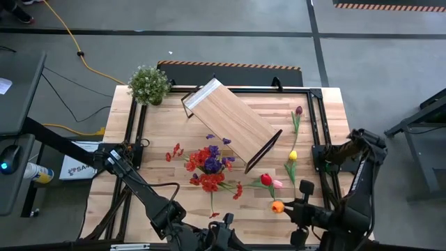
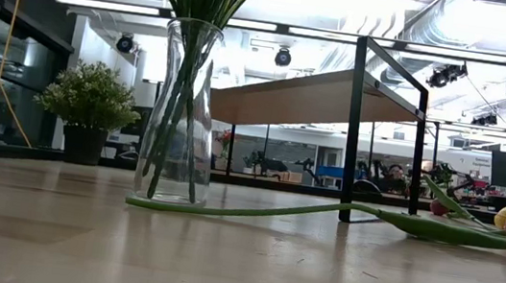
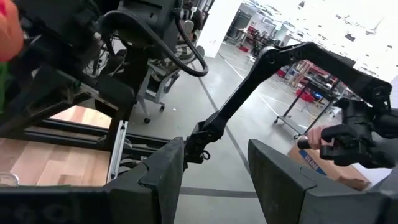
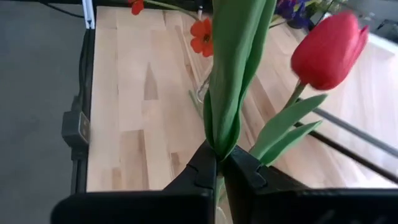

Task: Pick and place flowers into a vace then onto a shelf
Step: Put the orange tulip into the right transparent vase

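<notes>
A clear glass vase (image 2: 179,113) stands near the middle of the plank table (image 1: 167,111), holding a bunch of flowers (image 1: 208,164): red sprays and purple sprigs on green stems. The shelf (image 1: 231,122) sits just beyond it, set diagonally. More tulips lie loose on the right: a maroon one (image 1: 298,111), a yellow one (image 1: 293,155), and a pink one (image 1: 277,184). The right gripper (image 4: 220,163), at the near right edge, is clamped tight on the green stem of an orange tulip (image 4: 328,43). The left gripper (image 3: 214,168), at the near edge, holds nothing, its fingers standing apart. A bushy potted plant (image 1: 148,85) occupies the far left corner. Beyond lies a grey floor crossed by a yellow cable (image 1: 73,42).
</notes>
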{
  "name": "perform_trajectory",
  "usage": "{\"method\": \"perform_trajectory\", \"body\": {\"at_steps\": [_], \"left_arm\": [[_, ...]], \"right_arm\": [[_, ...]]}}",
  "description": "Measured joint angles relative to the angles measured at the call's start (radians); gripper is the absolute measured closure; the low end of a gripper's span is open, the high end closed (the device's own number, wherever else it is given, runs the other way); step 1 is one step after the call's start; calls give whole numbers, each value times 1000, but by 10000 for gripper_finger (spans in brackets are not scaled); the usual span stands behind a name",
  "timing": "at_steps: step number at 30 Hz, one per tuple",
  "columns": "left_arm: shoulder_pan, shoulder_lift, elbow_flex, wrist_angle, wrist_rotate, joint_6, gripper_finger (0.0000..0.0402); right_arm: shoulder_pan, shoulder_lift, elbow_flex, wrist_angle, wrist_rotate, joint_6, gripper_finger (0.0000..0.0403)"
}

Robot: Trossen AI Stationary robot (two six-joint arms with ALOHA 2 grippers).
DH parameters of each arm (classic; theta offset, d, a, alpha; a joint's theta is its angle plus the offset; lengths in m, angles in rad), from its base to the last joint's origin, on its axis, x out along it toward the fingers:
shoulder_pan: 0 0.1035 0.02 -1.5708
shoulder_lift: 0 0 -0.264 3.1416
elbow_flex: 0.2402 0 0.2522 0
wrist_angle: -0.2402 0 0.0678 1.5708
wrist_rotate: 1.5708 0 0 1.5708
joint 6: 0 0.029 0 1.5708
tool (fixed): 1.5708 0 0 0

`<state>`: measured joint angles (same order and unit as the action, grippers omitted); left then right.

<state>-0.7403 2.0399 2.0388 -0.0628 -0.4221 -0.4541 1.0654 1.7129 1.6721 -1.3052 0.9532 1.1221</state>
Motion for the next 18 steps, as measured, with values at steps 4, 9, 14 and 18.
{"method": "perform_trajectory", "body": {"at_steps": [4,9,14,18], "left_arm": [[1,0,0,0,0,0,190],[1,0,0,0,-4,0,190],[1,0,0,0,-6,0,190],[1,0,0,0,-6,0,190]], "right_arm": [[1,-36,-69,76,-15,1,394],[1,-71,-157,176,-38,7,388],[1,-97,-211,232,-44,4,394],[1,-113,-239,258,-47,5,389]]}}
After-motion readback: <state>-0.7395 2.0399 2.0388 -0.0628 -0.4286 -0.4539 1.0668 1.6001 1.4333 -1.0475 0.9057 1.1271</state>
